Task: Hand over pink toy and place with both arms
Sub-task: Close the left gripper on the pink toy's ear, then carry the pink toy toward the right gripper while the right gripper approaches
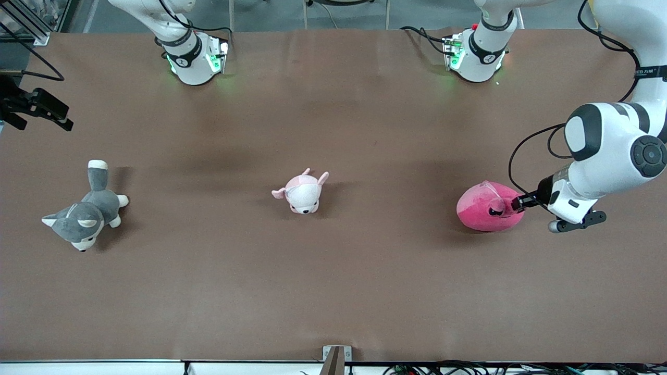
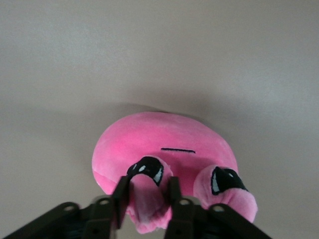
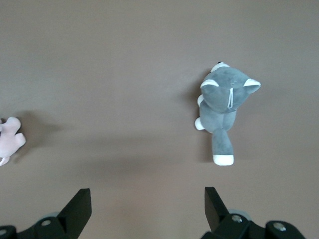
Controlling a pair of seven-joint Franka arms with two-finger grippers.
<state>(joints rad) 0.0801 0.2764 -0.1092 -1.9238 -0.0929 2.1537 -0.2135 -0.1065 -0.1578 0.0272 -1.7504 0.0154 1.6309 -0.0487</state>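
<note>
Pink toy, as we see it, is a hot-pink, rounded blob of soft plush with black angry eyes and small flaps, lying on the brown matte surface toward the left arm's end. In the front view it sits at about three o'clock from the pale pink-and-white plush animal, which rests mid-surface, and well apart from it. We find the left pincer low at the toy's side, its black fingers closing around one of the toy's small pink flaps, right beside an eye; the toy rests on the surface. A grey-and-white plush dog, fuzzy with a white-tipped tail, lies toward the right arm's end, at about nine o'clock from the pale plush in the front view. We see the right pincer both in the front view and in its own wrist view, where it hangs above the surface near the dog, its two dark fingers spread wide and released, holding nothing; that arm waits.
</note>
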